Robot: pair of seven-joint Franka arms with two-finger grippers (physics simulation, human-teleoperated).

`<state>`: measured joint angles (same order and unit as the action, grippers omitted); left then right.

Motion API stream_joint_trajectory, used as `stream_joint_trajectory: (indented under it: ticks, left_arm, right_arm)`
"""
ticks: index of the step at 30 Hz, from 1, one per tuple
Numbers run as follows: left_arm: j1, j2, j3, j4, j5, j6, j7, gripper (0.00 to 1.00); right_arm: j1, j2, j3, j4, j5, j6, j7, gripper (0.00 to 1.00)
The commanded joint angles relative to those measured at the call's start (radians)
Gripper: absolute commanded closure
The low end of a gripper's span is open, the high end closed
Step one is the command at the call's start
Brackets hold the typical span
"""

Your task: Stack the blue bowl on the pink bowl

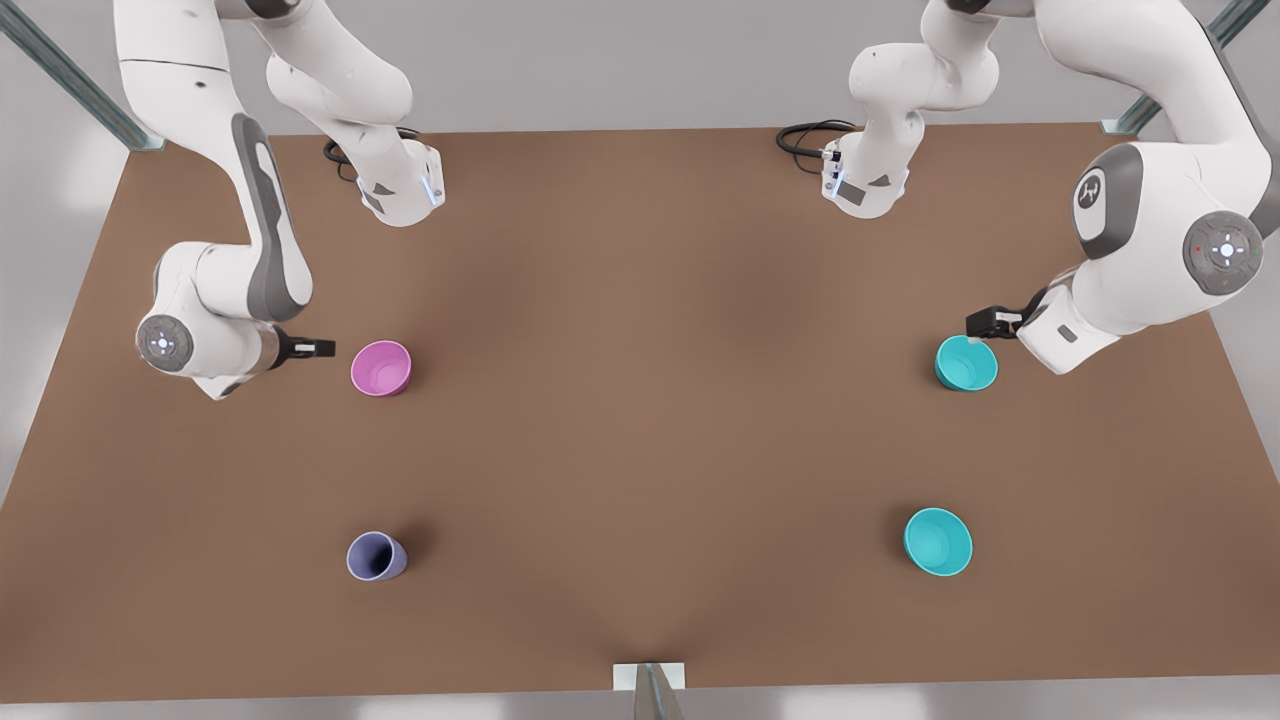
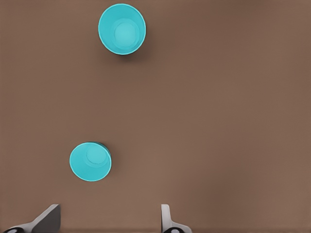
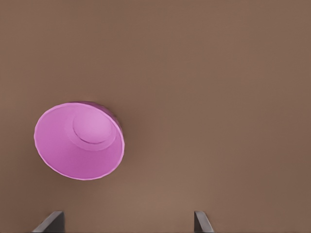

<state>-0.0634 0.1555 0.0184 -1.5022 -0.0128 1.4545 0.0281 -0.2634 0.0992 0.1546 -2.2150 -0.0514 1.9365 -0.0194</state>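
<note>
A cup and another bowl [image 1: 377,556] near camera, bowls apart.

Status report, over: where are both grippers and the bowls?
Left gripper open beside blue bowl. Right gripper open beside pink bowl. Bowls far apart, unstacked; nothing between them.

The left gripper's fingers [image 2: 46,219] are cut off by the picture's edge. So are the right gripper's fingers [image 3: 51,222]. In the front view both arms run past the top edge.
</note>
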Motion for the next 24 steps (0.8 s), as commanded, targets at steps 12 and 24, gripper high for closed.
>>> stream_joint_trajectory:
  ticks: [12,24]
  left_arm:
    - [-0.001,0.007,0.0,0.0,0.001,0.0,0.001,0.0]
    - [-0.001,0.01,0.0,0.0,0.001,-0.013,0.0,0.0]
  right_arm:
    - [-0.004,0.074,0.002,-0.187,0.068,0.582,0.006,0.0]
    - [-0.004,0.157,0.005,-0.215,0.068,0.582,-0.005,0.01]
